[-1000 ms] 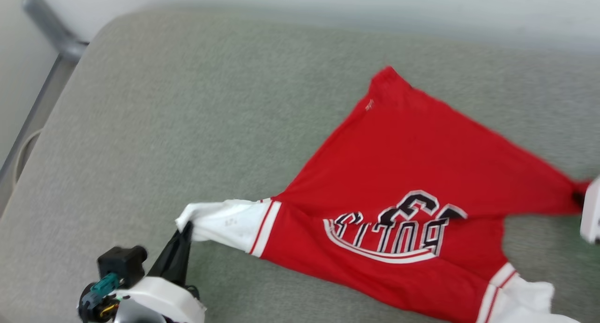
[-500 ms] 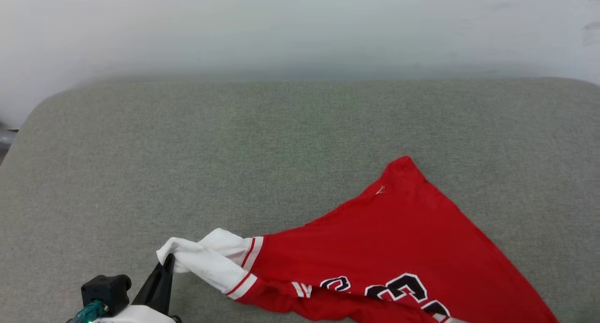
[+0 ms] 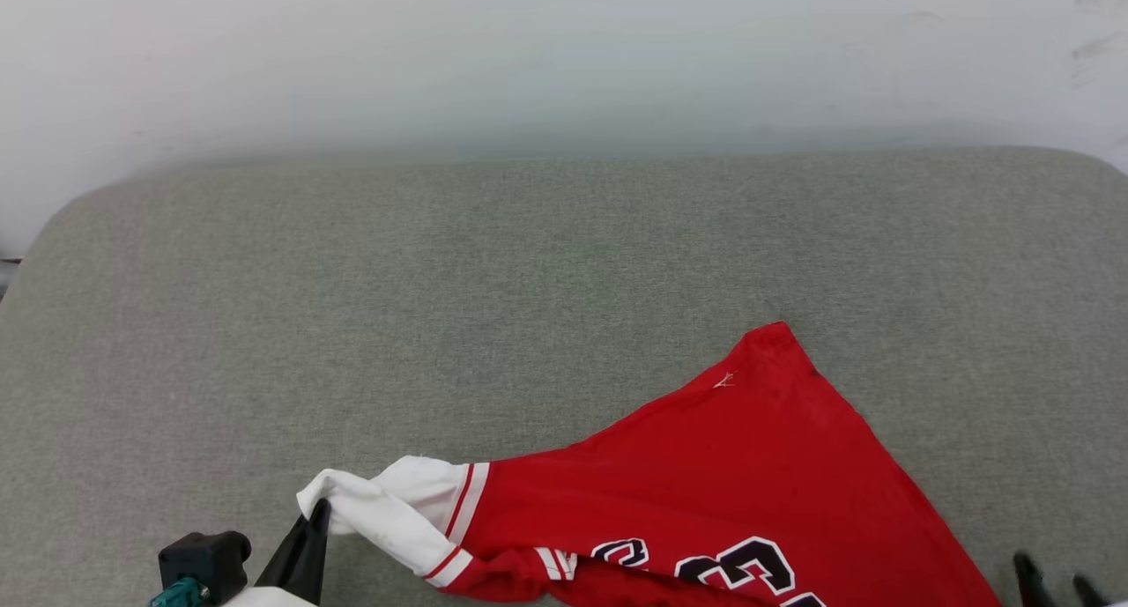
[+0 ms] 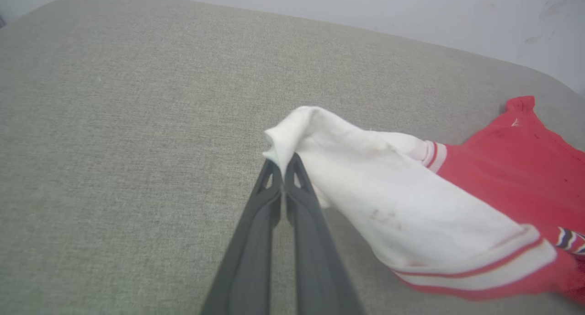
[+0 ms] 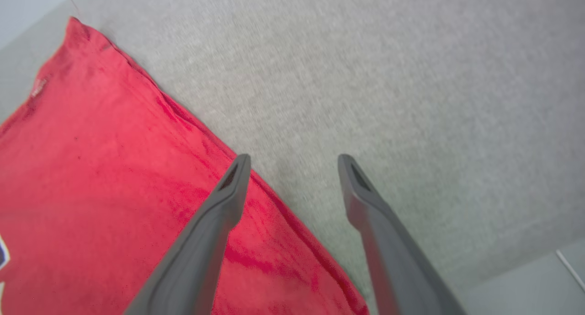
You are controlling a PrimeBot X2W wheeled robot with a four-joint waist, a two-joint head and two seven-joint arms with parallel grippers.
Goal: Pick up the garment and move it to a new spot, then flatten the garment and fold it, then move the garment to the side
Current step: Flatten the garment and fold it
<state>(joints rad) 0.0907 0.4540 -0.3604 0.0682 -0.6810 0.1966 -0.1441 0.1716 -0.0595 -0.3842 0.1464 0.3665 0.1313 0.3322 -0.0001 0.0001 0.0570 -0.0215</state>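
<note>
the garment [image 3: 731, 484] is seen spread on the grey padded surface [image 3: 529, 255], toward 5 o'clock of the head view, with one red corner pointed to 12 o'clock and its lettered front cut off by the bottom edge. a white sleeve [image 4: 388, 205] is drawn out toward 8 o'clock, where its tip is pinched by the left gripper [image 4: 283, 166], whose fingers are pressed together on the cloth. the right gripper [image 5: 295, 162] is held with its fingers spread wide and nothing between them. it hangs over the red side edge of the garment, one finger above red cloth and the other above bare surface.

the garment is judged to be light, thin and wholly limp: no shape will be kept where it is unsupported, and any lifted part will sag and drag the rest. the knit is judged a little slick, so a shallow pinch could be pulled out under tension. a hold is best taken on doubled or trimmed parts: the striped sleeve band [image 4: 480, 267], the seams, the hem corners. for flattening, two holds well apart on opposite edges are called for, so that the cloth can be drawn taut. the red edge beneath the right gripper is judged a fair place for the second hold, provided enough cloth is gathered.
</note>
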